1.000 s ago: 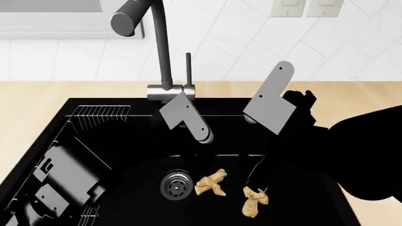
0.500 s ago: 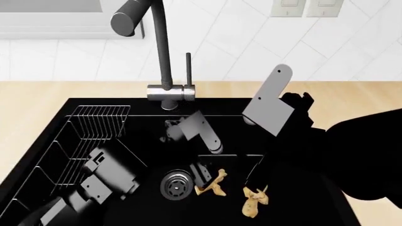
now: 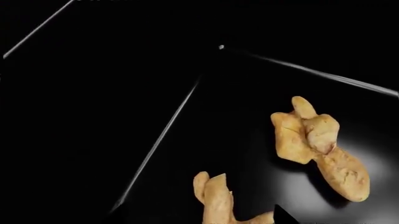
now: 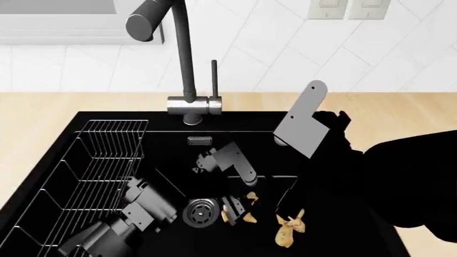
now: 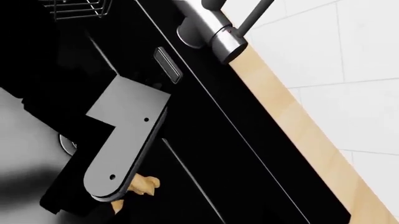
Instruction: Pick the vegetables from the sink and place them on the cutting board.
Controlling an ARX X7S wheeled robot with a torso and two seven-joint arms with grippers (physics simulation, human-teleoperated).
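Wall (image 4: 286,37) behind counter: white tiles w/ thin grey grout lines, some running diagonal. Upper right on wall, two pale switch/outlet plates (image 4: 348,8) side by side, cut off by frame edge. Upper left, a white ledge or sill (image 4: 57,29) w/ grey shadow band under it. Countertop (image 4: 43,115) is light wood, grain visible, running across below wall and down both sides. Light even, soft, no hard shadows. In right wrist view same wood strip (image 5: 293,116) borders white tile (image 5: 349,42).
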